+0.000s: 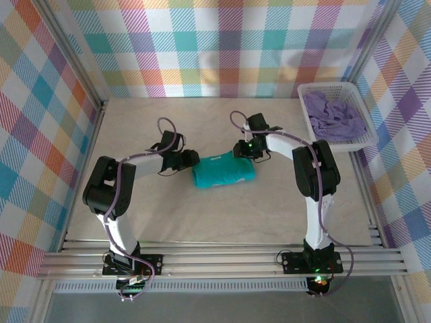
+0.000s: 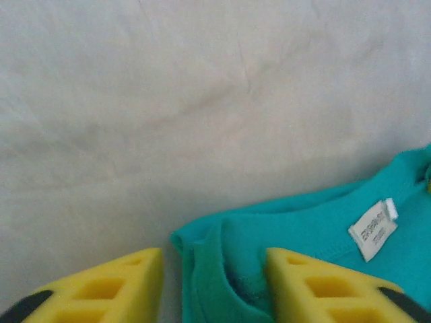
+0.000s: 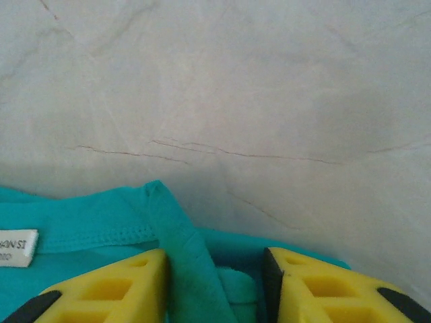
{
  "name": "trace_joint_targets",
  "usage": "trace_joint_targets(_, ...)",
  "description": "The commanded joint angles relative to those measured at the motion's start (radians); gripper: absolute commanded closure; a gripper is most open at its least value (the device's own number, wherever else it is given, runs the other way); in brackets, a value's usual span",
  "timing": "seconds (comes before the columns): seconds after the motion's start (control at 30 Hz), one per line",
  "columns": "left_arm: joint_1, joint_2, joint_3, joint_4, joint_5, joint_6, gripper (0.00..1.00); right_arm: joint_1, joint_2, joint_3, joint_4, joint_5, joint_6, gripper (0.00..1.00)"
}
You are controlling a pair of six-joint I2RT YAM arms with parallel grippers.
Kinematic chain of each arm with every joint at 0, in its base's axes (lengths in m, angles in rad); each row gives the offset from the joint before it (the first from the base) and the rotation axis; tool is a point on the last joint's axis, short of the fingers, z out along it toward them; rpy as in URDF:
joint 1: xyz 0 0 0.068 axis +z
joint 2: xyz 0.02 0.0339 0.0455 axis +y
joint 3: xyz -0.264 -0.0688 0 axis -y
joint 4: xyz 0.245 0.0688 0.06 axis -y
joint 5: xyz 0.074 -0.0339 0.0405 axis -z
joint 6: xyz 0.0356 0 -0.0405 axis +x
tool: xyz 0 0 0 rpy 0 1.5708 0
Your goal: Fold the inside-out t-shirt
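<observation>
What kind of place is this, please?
Probably a robot test booth, not a home: checked cloth walls stand around the table, two arms are bolted to a metal rail, and a basket of purple clothes sits near the t-shirt.

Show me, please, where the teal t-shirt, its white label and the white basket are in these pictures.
teal t-shirt (image 1: 223, 173): top external view, middle of the folded bundle.
white label (image 2: 374, 229): left wrist view, centre of the label.
white basket (image 1: 326, 86): top external view, its far rim.
</observation>
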Motion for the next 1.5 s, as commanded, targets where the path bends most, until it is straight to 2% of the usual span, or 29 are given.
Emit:
trace_joint_targets(0.0,0.009,-0.080,0.007,-0.043,-0.052,0.042,0.45,-0.006,-0.106,0.004,-0.081,0.082,-0.053,0.51)
trace_joint_targets(0.13,0.007,-0.165,-0.115,-0.002,0.022,-0.002,0.23,-0.006,-0.238,-0.103,-0.070,0.100,-0.063,0.42)
trace_joint_targets(0.2,0.004,-0.174,-0.162,0.044,0.097,-0.034,0.18,-0.006,-0.289,-0.155,-0.054,0.090,-0.054,0.38)
trace_joint_targets(0.33,-0.043,-0.149,-0.169,0.076,0.156,-0.053,0.16,-0.006,-0.344,-0.212,-0.022,0.049,-0.041,0.32)
trace_joint_targets(0.5,-0.090,-0.070,-0.129,0.094,0.165,-0.053,0.17,-0.006,-0.352,-0.236,0.001,0.007,-0.028,0.33)
trace_joint_targets(0.7,-0.116,-0.003,-0.103,0.108,0.136,-0.070,0.23,-0.006,-0.373,-0.276,0.018,-0.011,-0.026,0.34)
trace_joint_targets(0.8,-0.116,0.020,-0.096,0.118,0.126,-0.067,0.30,-0.006,-0.383,-0.293,0.028,-0.009,-0.027,0.34)
trace_joint_targets(0.87,-0.117,0.036,-0.089,0.134,0.140,-0.070,0.39,-0.007,-0.383,-0.298,0.030,-0.009,-0.029,0.34)
trace_joint_targets(1.0,-0.116,0.051,-0.054,0.157,0.151,-0.067,0.65,-0.006,-0.375,-0.303,0.036,-0.011,-0.026,0.35)
trace_joint_targets(1.1,-0.102,0.055,0.004,0.091,0.134,-0.007,0.87,-0.006,-0.375,-0.304,0.035,-0.013,-0.026,0.35)
trace_joint_targets(1.17,-0.075,0.044,0.036,0.028,0.125,0.046,0.95,-0.006,-0.384,-0.308,0.031,-0.012,-0.026,0.35)
trace_joint_targets(1.23,-0.040,0.020,0.066,-0.055,0.104,0.115,1.00,-0.006,-0.406,-0.319,0.025,-0.011,-0.028,0.35)
trace_joint_targets(1.33,0.019,-0.017,0.146,-0.235,0.039,0.244,1.00,-0.005,-0.453,-0.345,0.030,-0.012,-0.029,0.35)
trace_joint_targets(1.47,0.071,-0.034,0.292,-0.507,-0.138,0.430,1.00,-0.006,-0.503,-0.383,0.055,-0.044,-0.021,0.35)
